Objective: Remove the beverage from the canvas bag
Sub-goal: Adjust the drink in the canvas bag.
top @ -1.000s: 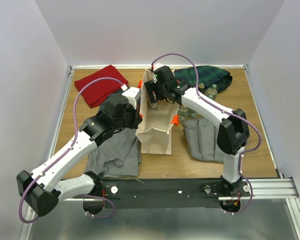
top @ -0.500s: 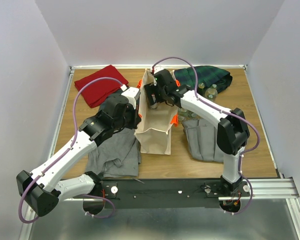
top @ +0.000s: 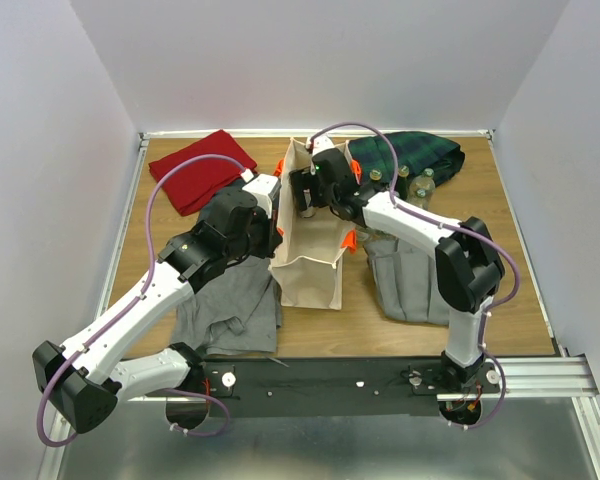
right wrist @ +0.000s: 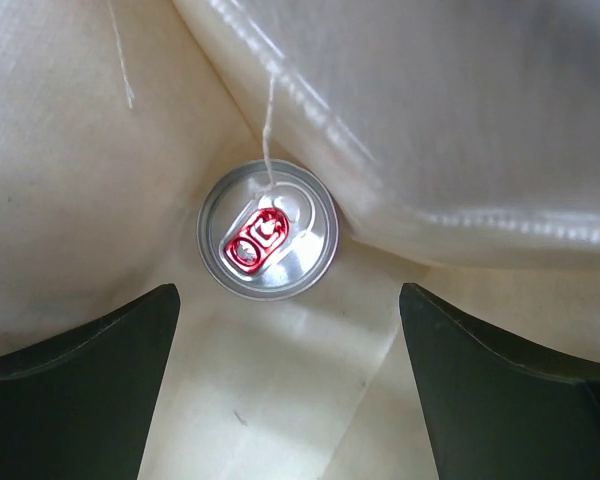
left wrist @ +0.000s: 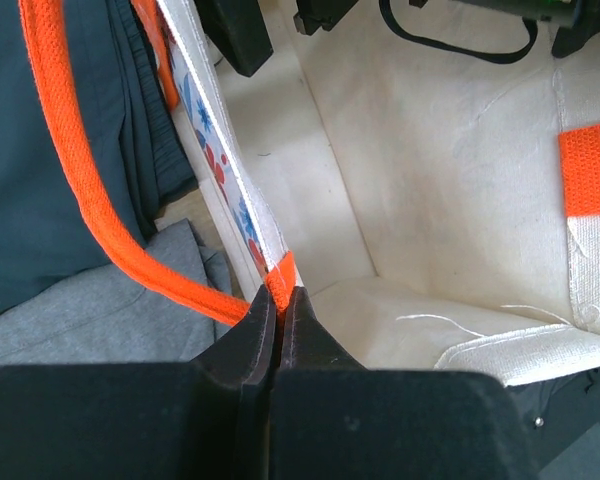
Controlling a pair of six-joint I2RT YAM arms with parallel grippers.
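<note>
1. Nearest the arm bases, a grey garment (top: 230,305) lies on the wooden table (top: 500,200) under the left arm, and a second grey cloth (top: 408,280) lies beside the right arm.
2. The left gripper (left wrist: 277,310) has its jaws clenched on the near rim of the canvas bag (top: 310,255), just where the orange handle (left wrist: 75,170) is stitched on.
3. The bag stands open between the two arms, its beige inside visible in the left wrist view.
4. The right gripper (right wrist: 285,385) reaches down into the far end of the bag with its jaws spread wide and released, holding nothing.
5. The beverage can (right wrist: 268,242) stands upright on the bag's floor, directly between the two open fingers (right wrist: 75,390) and apart from both; its silver top carries a red pull tab, and a fold of canvas touches its edge.
6. Farther back, a red cloth (top: 200,170) lies at the left, and a dark green plaid cloth (top: 410,155) with several bottles (top: 420,185) beside it lies at the right.
</note>
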